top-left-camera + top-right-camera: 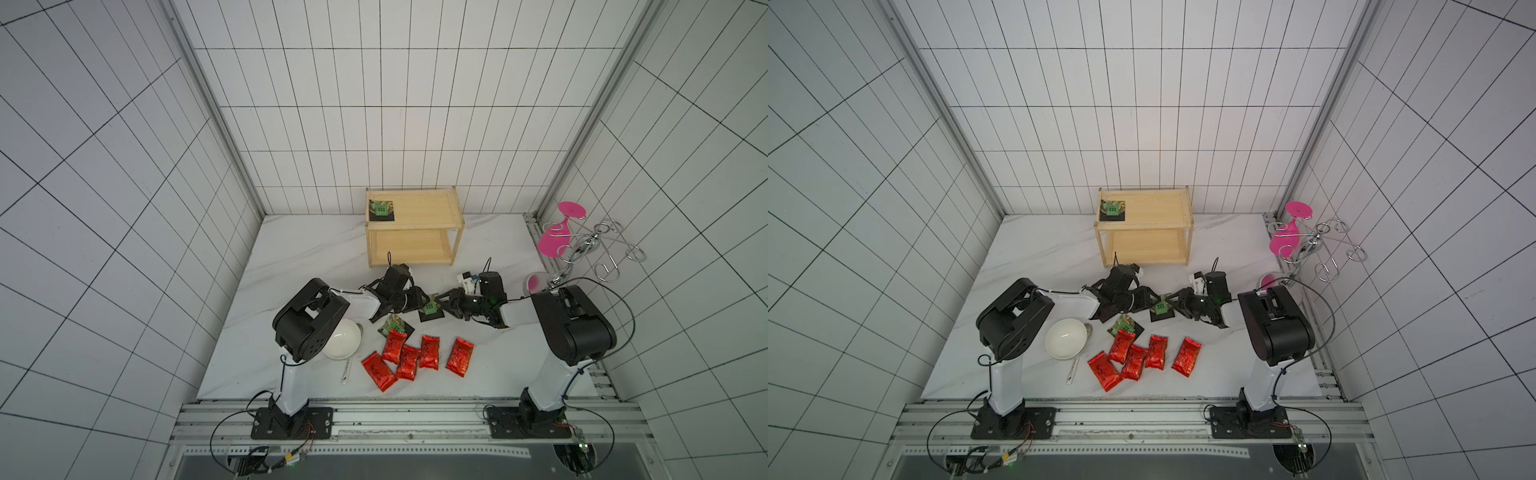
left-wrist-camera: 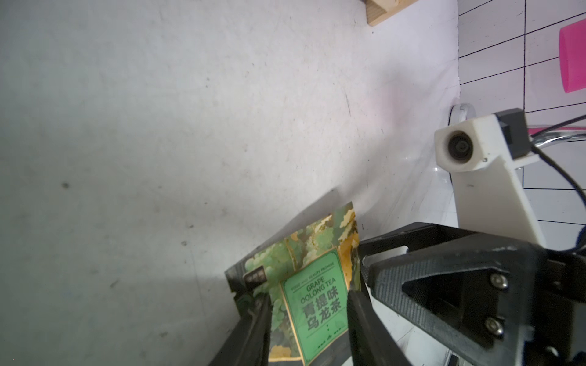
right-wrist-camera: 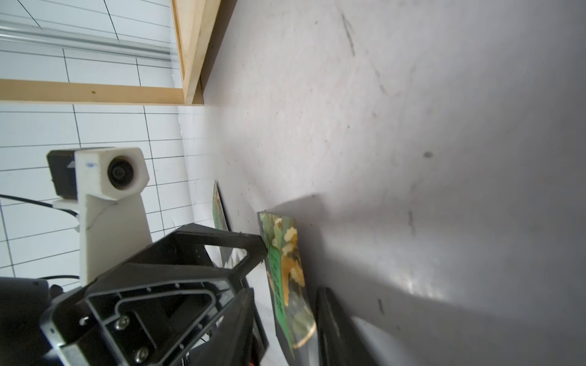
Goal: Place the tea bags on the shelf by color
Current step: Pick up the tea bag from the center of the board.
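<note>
The white marbled worktop (image 1: pixel 291 270) carries everything. At its back stands the two-tier wooden shelf (image 1: pixel 413 227). The chrome wire stand (image 1: pixel 594 249) with pink discs sits at the right edge, and the white bowl (image 1: pixel 343 340) lies beside the left arm's elbow.

The left gripper (image 1: pixel 422 306) and right gripper (image 1: pixel 443 306) meet nose to nose in front of the shelf. Both are at one Grape Oolong Tea sachet (image 2: pixel 312 304), which stands tilted up off the worktop. In the left wrist view the left gripper's fingers (image 2: pixel 358 317) sit partly apart, one at each side of the sachet's face. In the right wrist view the right gripper's fingers (image 3: pixel 333 317) stand narrowly apart with the sachet edge-on between them. Whether either is actually pinching it, I cannot tell.

Five red foil pouches (image 1: pixel 460 357) lie near the front, four crowded together and one apart to the right. A second sachet (image 1: pixel 392 324) touches the rearmost pouch. A third sachet (image 1: pixel 381 209) rests on the shelf's top board, at its left end.
</note>
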